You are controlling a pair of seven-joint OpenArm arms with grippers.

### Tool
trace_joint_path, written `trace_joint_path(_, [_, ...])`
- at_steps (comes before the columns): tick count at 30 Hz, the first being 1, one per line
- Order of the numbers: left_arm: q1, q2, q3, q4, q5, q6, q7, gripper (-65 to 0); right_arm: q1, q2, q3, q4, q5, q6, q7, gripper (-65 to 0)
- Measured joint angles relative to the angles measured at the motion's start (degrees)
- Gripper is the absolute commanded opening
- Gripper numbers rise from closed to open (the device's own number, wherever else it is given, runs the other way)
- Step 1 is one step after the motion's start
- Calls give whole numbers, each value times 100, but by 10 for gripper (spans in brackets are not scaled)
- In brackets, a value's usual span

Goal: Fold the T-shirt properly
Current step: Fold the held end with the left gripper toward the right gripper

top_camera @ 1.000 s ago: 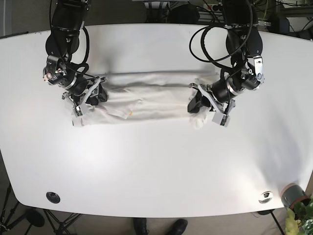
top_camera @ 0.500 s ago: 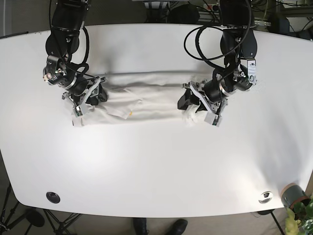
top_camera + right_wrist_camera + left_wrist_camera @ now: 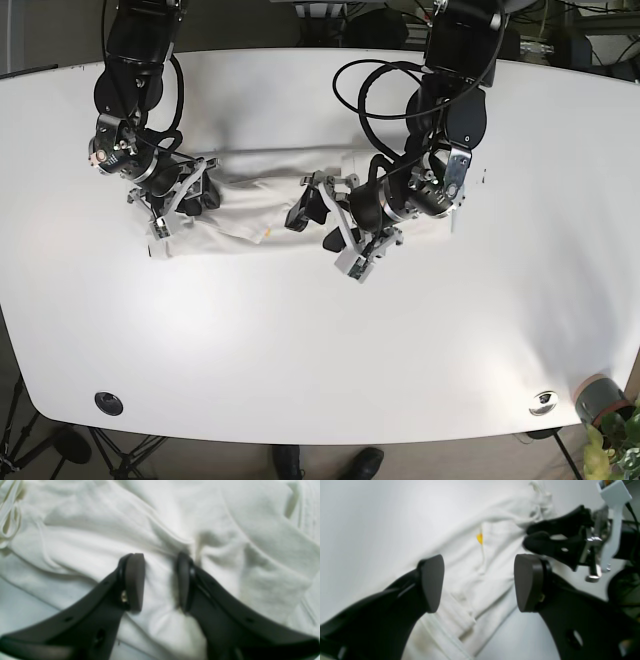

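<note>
A white T-shirt [image 3: 255, 205] lies on the white tabletop [image 3: 300, 350]; right gripper [image 3: 160, 580] jaws stand part open at its cloth, left gripper [image 3: 480, 580] jaws spread above it.

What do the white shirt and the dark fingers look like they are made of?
T-shirt: soft matte knit, probably cotton; it creases and shows stitched hems. Fingers: dark, smooth, faintly glossy, likely moulded plastic with rubbery pads; hard to be sure.

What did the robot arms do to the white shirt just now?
The left gripper swept across the table toward the other arm, letting go of the T-shirt's end, so the shirt still looks about as long. Its fingers now show spread apart. The right gripper stayed put, part open at the shirt's other end.
</note>
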Motion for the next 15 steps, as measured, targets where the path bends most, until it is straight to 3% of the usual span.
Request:
trace_joint_path(7, [66, 160, 70, 376, 518, -17, 24, -235, -2, -37, -4, 2, 2, 0, 7, -434])
trace_joint_path(15, [247, 20, -103, 793, 660, -26, -39, -243, -31, -70, 2, 278, -39, 4, -136, -434])
